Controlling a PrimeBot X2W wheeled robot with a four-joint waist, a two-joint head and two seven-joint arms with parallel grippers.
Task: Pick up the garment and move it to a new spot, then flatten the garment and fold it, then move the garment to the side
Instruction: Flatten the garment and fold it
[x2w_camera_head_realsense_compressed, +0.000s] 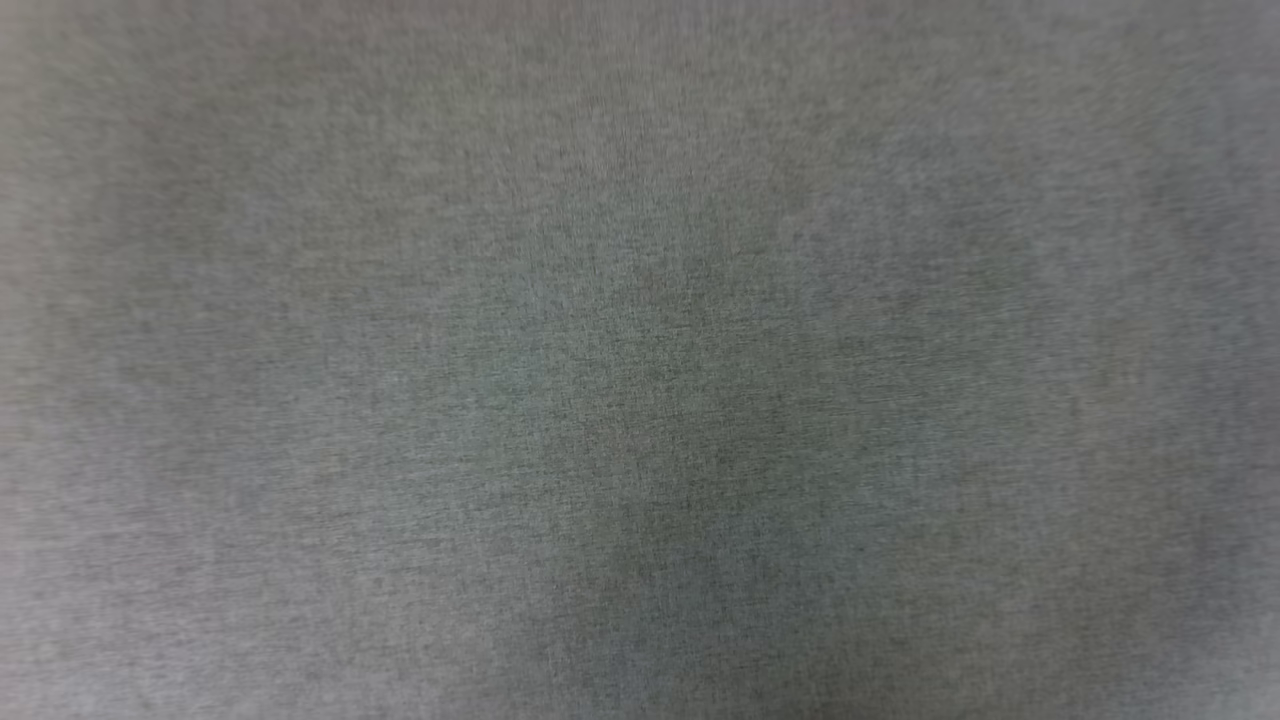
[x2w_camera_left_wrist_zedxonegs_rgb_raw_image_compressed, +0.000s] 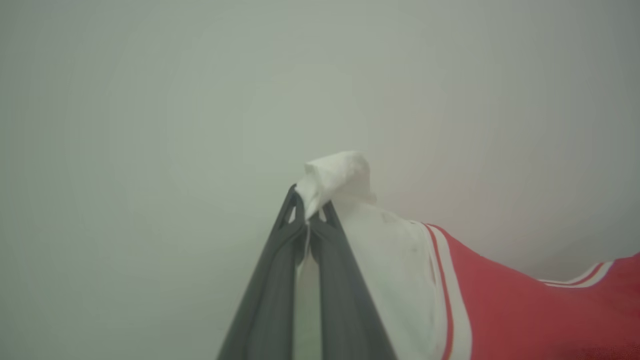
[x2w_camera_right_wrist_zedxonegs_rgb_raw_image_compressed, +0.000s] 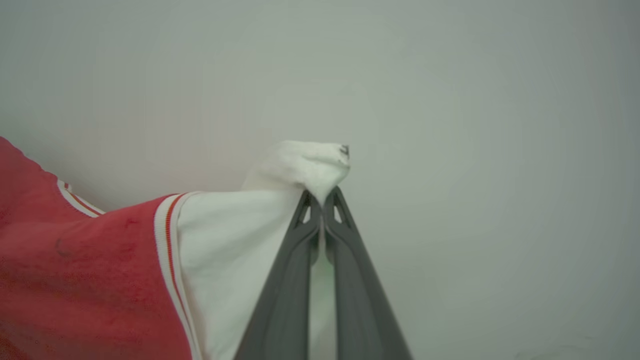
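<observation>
Left pincer (x2w_camera_left_wrist_zedxonegs_rgb_raw_image_compressed: 310, 210): nearest the lens in the left wrist view; dark fingers (x2w_camera_left_wrist_zedxonegs_rgb_raw_image_compressed: 265, 300) pressed together, pinching white cloth of the garment (x2w_camera_left_wrist_zedxonegs_rgb_raw_image_compressed: 510, 305).
Left grip spot: end of the garment's white sleeve (x2w_camera_left_wrist_zedxonegs_rgb_raw_image_compressed: 390, 260); a crumpled tuft (x2w_camera_left_wrist_zedxonegs_rgb_raw_image_compressed: 340, 175) of that sleeve pokes out past the fingertips.
Right pincer (x2w_camera_right_wrist_zedxonegs_rgb_raw_image_compressed: 322, 197): nearest the lens in the right wrist view; fingers pressed together too, pinching the garment's other white sleeve (x2w_camera_right_wrist_zedxonegs_rgb_raw_image_compressed: 235, 250).
Right grip spot: sleeve end again; a white bunch (x2w_camera_right_wrist_zedxonegs_rgb_raw_image_compressed: 305, 162) sits just beyond the tips, with a small dark mark (x2w_camera_right_wrist_zedxonegs_rgb_raw_image_compressed: 344, 149) on its far edge.
Garment location: gripped at both sleeve ends, one pincer per sleeve; the red body runs away from each pincer toward the side edge of its wrist view.
Sleeve trim: thin red stripes (x2w_camera_left_wrist_zedxonegs_rgb_raw_image_compressed: 442, 280) on a white band, right where each white sleeve meets the garment's red body.
Second trim: another red-and-white striped edge (x2w_camera_left_wrist_zedxonegs_rgb_raw_image_compressed: 580, 277) further along the garment's red body, away from the left pincer.
Garment support: held up by the two pincers, its visible part hanging; cannot tell whether it hangs wholly free or its lower edge lies on anything.
Backdrop (x2w_camera_left_wrist_zedxonegs_rgb_raw_image_compressed: 150, 125): plain pale grey-green behind the garment, out of focus, no detail.
Head view: blurred grey surface (x2w_camera_head_realsense_compressed: 640, 360) with a fine woven grain and a darker patch in the middle; cannot tell what it is or where it sits relative to the garment.
</observation>
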